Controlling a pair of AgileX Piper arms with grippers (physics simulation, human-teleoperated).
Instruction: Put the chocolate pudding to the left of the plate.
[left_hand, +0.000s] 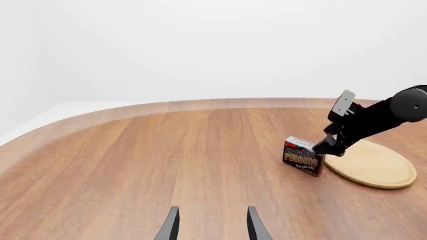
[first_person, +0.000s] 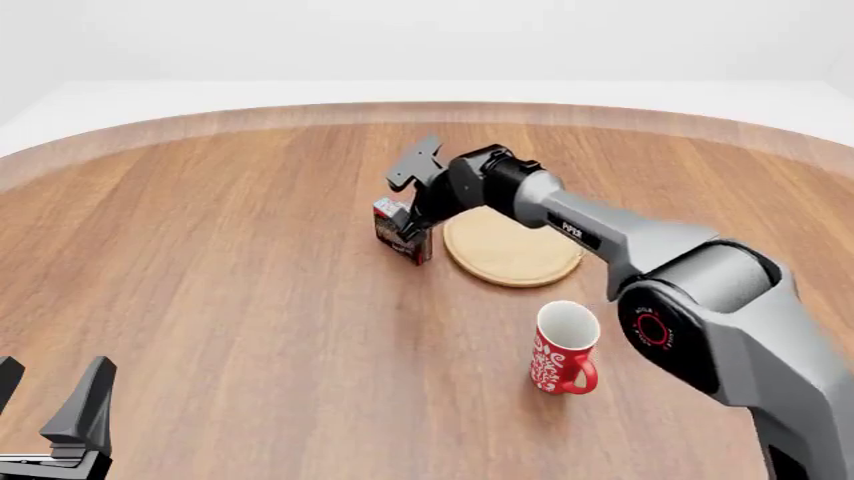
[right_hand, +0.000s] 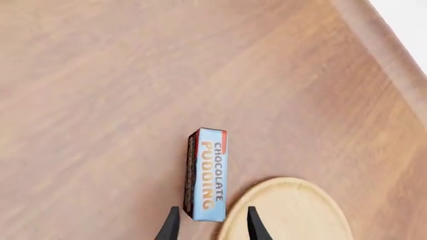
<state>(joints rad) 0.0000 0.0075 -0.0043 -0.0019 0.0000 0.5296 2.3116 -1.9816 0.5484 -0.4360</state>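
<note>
While my left gripper (first_person: 54, 415) waits at the near edge of the tabletop (first_person: 227, 300) with its jaws apart and nothing between them, all the work is with my right arm. Nearest to me on the right side stands a red patterned mug (first_person: 565, 350), upright, well apart from the other things. Farther out lies the plate (first_person: 514, 250), a flat light-wood disc, and just beside its left rim stands the chocolate pudding (first_person: 400, 232), upright on a narrow edge, with the dark front toward my left wrist camera and the light blue band on top. My right gripper (right_hand: 211, 225) is over the box, and its jaws are apart, one on each side of the near end; in my right wrist view I see a gap on both sides, so I judge that they are not pressing it. The box already stands to the left of the plate, very near the rim, though I cannot tell if they touch. I think the pudding is light and quite stiff, a thin carton with smooth faces that may slip, and it tips easily when it stands like this. If I must take it again, I would hold it across the two broad faces, near the middle, with soft pressure.
</note>
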